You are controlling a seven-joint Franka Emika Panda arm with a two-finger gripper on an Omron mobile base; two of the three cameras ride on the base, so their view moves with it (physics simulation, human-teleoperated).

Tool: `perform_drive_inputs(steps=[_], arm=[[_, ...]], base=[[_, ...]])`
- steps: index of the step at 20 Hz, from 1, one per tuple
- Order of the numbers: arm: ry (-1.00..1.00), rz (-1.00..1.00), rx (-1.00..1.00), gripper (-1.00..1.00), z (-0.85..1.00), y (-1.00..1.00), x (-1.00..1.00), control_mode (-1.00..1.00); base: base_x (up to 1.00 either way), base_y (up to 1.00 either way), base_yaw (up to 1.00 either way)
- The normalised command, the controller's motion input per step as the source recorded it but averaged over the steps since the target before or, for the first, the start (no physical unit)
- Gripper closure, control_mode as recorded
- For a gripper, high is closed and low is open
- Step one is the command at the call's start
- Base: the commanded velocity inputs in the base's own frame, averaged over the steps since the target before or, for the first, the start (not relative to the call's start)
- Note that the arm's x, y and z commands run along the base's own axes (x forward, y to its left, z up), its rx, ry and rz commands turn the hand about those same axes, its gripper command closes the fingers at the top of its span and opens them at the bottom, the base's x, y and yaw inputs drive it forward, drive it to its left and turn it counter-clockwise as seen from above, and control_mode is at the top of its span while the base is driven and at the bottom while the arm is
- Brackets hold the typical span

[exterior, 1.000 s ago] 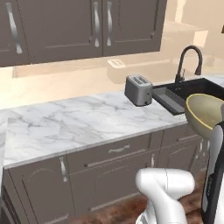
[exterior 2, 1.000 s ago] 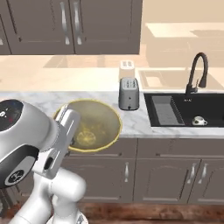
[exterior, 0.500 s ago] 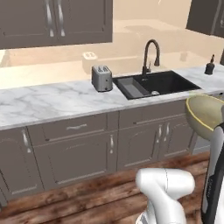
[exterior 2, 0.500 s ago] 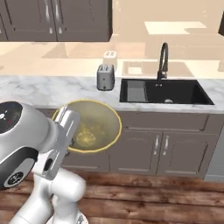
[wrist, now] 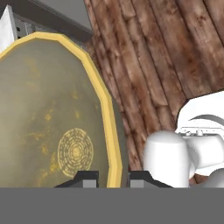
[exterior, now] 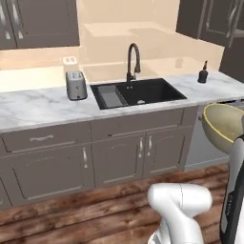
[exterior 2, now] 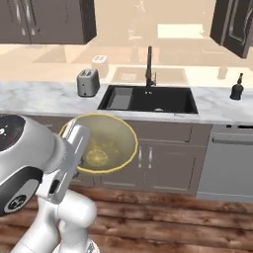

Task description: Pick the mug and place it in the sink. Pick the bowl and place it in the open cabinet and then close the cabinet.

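Observation:
My gripper (wrist: 113, 179) is shut on the yellowish rim of the wide olive-tan bowl (wrist: 48, 109), one fingertip inside and one outside. I hold the bowl (exterior 2: 106, 143) tilted in the air in front of the base cabinets, well short of the counter; it also shows at the right edge as the bowl (exterior: 224, 125). The black sink (exterior: 155, 90) (exterior 2: 165, 99) is set in the marble counter ahead. A small pale mug (exterior 2: 158, 109) (exterior: 140, 101) lies in its basin. The dark upper cabinet (exterior 2: 234, 24) (exterior: 209, 21) hangs at the upper right, one door seemingly swung outward.
A silver toaster (exterior: 76, 86) (exterior 2: 87, 82) stands left of the sink. A black faucet (exterior: 132, 59) rises behind the basin and a dark soap bottle (exterior 2: 237, 89) stands to the right. A dishwasher front (exterior 2: 230, 163) sits below. More dark wall cabinets (exterior: 38, 21) hang upper left. Wood floor lies below.
The whole scene has slid left and receded in both base views, so the base has moved right and back. The bowl stays held in the gripper as before.

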Motion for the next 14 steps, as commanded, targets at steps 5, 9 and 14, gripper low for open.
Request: perform_drive_inputs(steps=[5, 9, 14], arm=[[0.00, 0.00, 0.00, 1.00, 0.00, 0.00, 0.00, 1.00], [0.00, 0.00, 0.00, 1.00, 0.00, 0.00, 0.00, 1.00], [0.00, 0.00, 0.00, 1.00, 0.00, 0.00, 0.00, 1.00]], base=[[0.19, -1.00, 0.40], [0.31, -1.00, 0.42], [0.34, -1.00, 0.42]])
